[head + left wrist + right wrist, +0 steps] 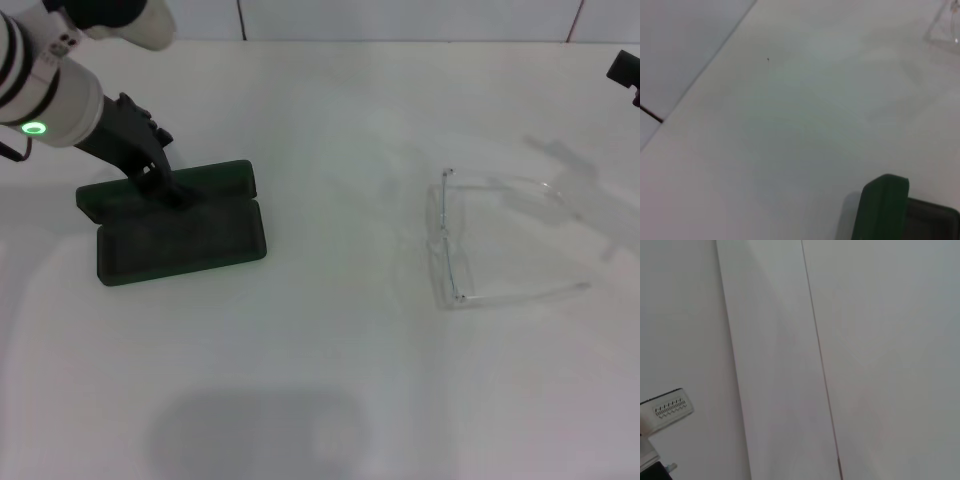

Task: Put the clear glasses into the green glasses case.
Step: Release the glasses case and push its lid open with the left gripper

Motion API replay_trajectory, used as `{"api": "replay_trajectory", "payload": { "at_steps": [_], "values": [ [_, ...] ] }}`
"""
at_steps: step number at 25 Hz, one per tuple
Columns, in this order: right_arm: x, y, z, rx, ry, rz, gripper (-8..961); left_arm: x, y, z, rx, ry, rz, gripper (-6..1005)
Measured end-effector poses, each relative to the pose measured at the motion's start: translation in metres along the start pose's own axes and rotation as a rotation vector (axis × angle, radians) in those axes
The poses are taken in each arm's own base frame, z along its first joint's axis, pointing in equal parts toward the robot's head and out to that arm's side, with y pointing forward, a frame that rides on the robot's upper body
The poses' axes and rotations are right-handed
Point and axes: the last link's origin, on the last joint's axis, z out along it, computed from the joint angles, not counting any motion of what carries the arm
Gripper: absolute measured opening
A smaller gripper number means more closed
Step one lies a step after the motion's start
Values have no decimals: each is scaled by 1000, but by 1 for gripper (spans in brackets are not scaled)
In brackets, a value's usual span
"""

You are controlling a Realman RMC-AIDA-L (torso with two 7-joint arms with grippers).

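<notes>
1. Nearest you, centre-right in the head view, the clear glasses (480, 240) lie unfolded and untouched.
2. Your left gripper (165, 185) is above the green glasses case (180, 235) at left, lid laid open; the gripper's spread can't be told.
3. Steady the case, then bring in the right gripper (625, 72), barely visible at the upper-right edge.

Right pincer (626, 75) cut off by the edge.

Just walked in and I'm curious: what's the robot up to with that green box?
The left hand is in the air above the green glasses case, which lies open on the white table. The clear glasses lie apart on the robot's right, arms unfolded, untouched. Only a bit of the right hand shows, at the far right edge, away from both.
</notes>
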Motion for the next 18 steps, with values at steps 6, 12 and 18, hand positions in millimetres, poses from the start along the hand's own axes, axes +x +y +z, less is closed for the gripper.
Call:
{"api": "replay_trajectory", "payload": {
  "at_steps": [6, 12, 18],
  "values": [
    [1, -1, 6, 3, -1, -13, 871, -3, -4, 13, 0, -61, 4, 792],
    [2, -3, 10, 13, 2, -13, 871, -2, -7, 18, 9, -97, 4, 791],
    [2, -4, 10, 16, 1, -15, 870, -4, -6, 19, 5, -108, 4, 684]
  ]
}}
